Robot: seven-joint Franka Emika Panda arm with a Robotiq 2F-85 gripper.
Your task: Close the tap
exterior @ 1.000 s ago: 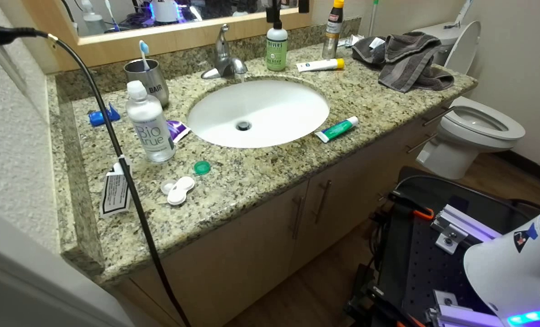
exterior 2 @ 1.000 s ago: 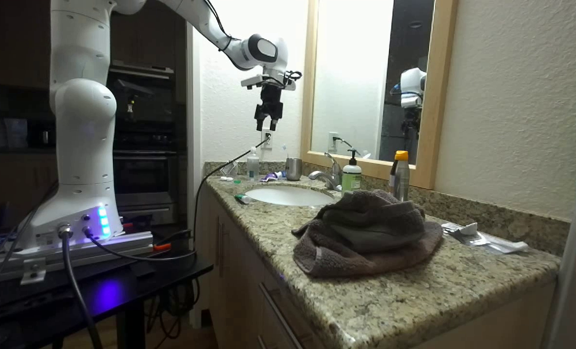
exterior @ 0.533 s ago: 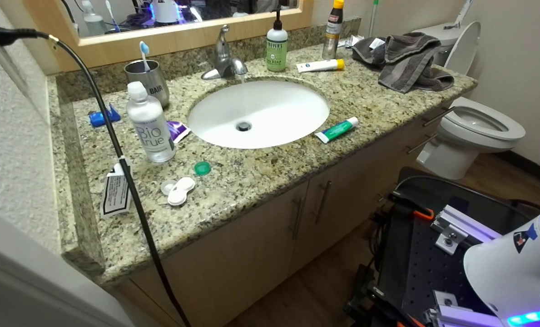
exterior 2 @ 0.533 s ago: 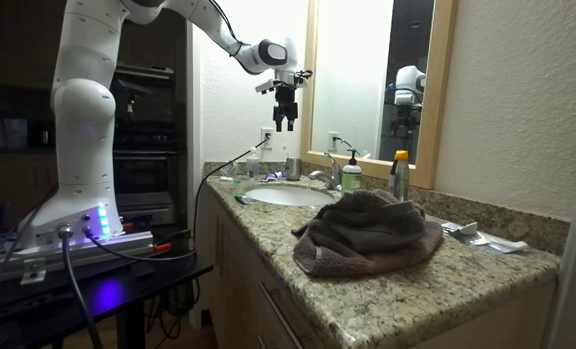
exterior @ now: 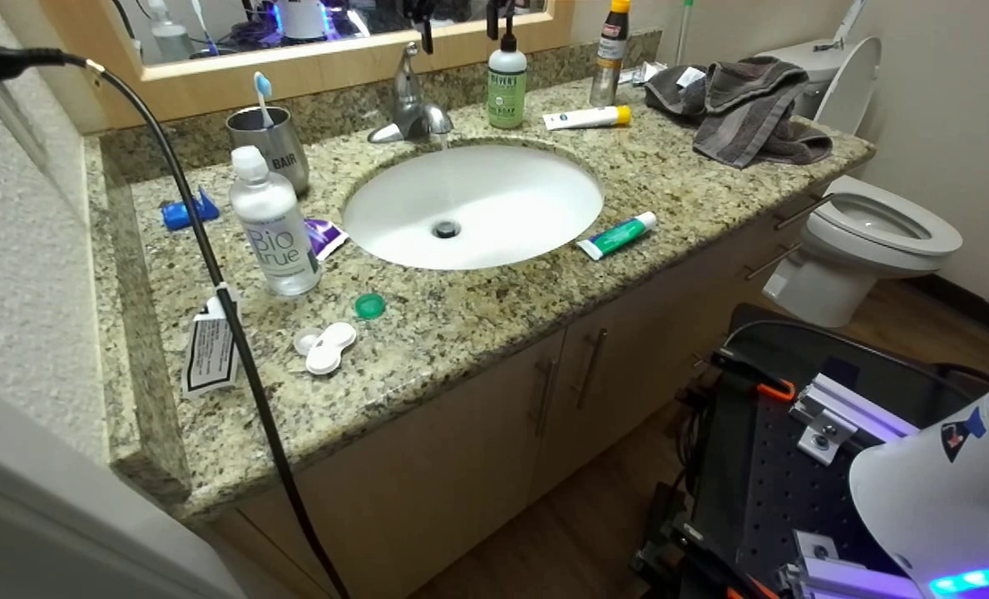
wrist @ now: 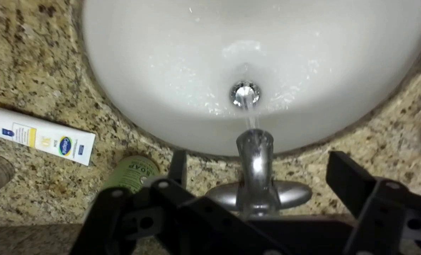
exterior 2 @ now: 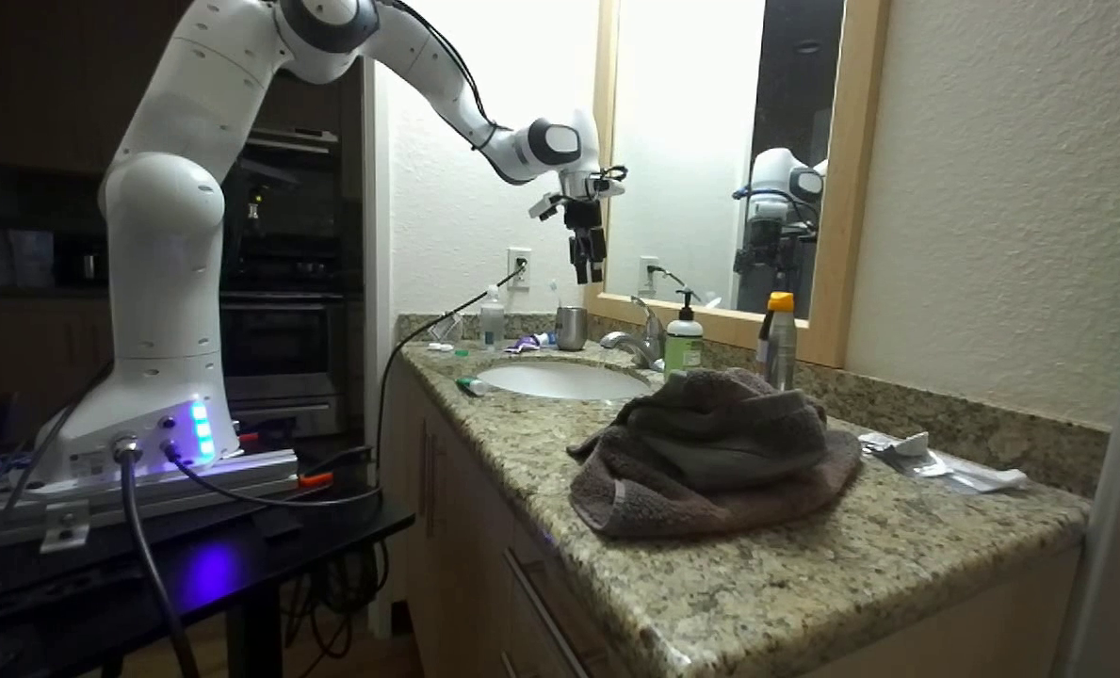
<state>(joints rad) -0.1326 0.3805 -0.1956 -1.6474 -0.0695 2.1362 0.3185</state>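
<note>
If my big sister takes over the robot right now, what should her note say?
Gripper: open, holding nothing, higher than the tap and apart from it; the wrist view shows the tap between its jaws.
Tap: at the back edge of the sink, its handle sticking up.
Done: the gripper is near the tap, but the tap isn't closed: water runs from the spout.
Left: likely go lower, move the handle until the water stops. Which way shuts it, I can't tell.
</note>
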